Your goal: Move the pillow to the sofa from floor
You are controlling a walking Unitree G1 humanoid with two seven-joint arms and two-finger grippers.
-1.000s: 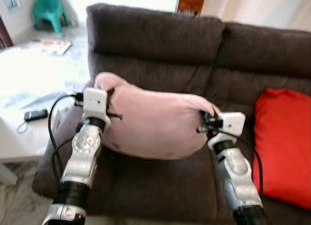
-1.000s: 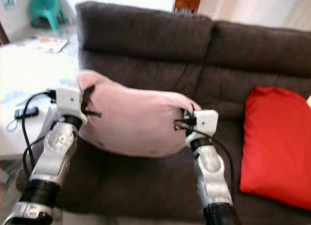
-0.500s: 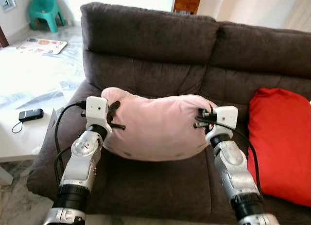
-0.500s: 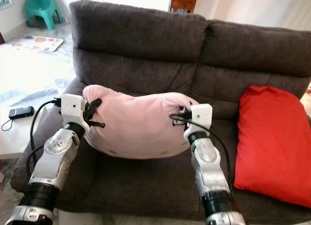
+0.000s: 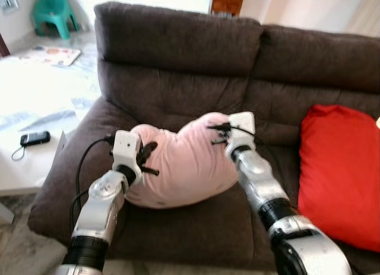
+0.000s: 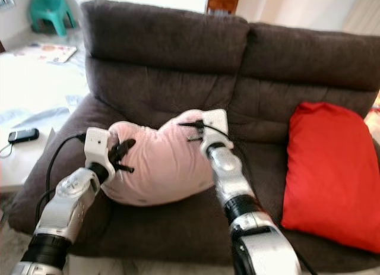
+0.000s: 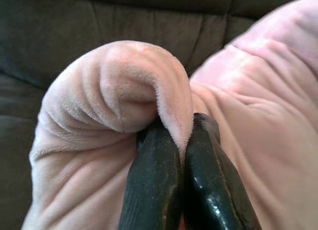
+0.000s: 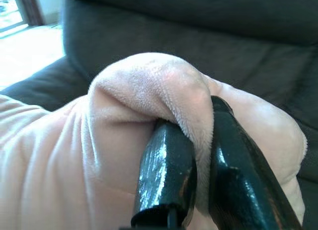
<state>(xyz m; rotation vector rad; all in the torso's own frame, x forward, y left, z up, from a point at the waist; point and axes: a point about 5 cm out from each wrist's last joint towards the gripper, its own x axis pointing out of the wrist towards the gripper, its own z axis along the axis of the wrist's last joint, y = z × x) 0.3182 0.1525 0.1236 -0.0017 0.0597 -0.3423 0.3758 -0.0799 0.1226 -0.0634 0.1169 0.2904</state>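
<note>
I note a dark brown sofa point(image 5: 178, 67) across the scene, with a red cushion point(image 5: 338, 168) leaning at its right end, well apart from the work. The pink pillow point(image 5: 184, 165) lies on the left seat cushion, its underside resting on the seat and its upper right corner raised toward the backrest. My left claw point(image 7: 181, 155) is pressed together on a fold of plush at the pillow's left corner; my right claw point(image 8: 196, 155) likewise pinches a bunched fold at the raised right corner. I judge the pillow light, soft and loosely filled: it sags and creases wherever it is gripped, so corner folds are the sound places to hold, and thin fabric could slip from a weak pinch. Placement looks nearly complete; release remains. To the left stands a white tabletop point(image 5: 29, 162) carrying a small dark device point(image 5: 34, 138) with its cord.
</note>
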